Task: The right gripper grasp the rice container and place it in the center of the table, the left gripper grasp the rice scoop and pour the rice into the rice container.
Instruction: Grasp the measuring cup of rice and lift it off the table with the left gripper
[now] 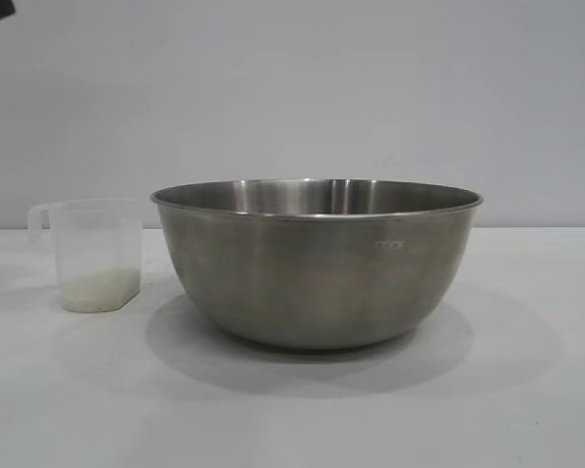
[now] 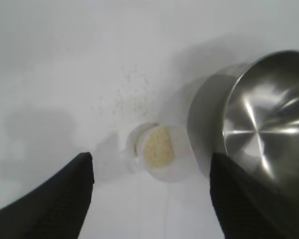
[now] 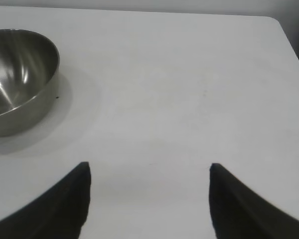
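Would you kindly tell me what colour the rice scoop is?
Translucent frosted white; the rice scoop shows best in the exterior view.

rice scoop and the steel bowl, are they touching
Apart. The exterior view shows a strip of bare table between the rice scoop and the steel bowl.

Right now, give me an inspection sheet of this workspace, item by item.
Surface: white table, scattered specks near the scoop.
Job's things: rice container upright on the table; rice scoop upright beside it, apart, with rice in its bottom.
Clutter: nothing seen.
Grippers: left gripper open above the scoop, holding nothing; right gripper open over bare table, away from the container.
Cables: nothing seen.
Surroundings: plain pale wall behind.
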Robot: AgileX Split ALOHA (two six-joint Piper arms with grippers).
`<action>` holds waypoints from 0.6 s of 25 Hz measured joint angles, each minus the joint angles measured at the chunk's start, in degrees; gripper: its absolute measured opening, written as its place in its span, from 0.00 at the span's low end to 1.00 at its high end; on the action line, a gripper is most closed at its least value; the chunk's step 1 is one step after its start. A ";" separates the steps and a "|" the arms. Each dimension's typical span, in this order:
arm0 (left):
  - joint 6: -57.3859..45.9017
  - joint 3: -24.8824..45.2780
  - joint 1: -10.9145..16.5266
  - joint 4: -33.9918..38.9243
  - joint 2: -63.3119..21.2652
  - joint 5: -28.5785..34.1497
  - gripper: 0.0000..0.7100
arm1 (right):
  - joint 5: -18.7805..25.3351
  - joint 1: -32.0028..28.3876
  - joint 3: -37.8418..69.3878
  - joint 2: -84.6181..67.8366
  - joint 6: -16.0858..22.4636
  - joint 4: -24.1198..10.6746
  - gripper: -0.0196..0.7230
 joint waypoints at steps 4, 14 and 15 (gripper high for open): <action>-0.13 2.46 0.00 0.00 -6.17 0.52 0.63 | 0.00 0.00 0.00 0.00 0.00 0.00 0.58; -0.25 17.44 0.00 -0.77 -29.02 0.16 0.63 | 0.00 0.00 0.00 0.00 0.00 0.02 0.58; -0.25 19.31 0.00 -1.25 -31.52 -0.94 0.63 | 0.00 0.00 0.00 0.00 0.00 0.02 0.58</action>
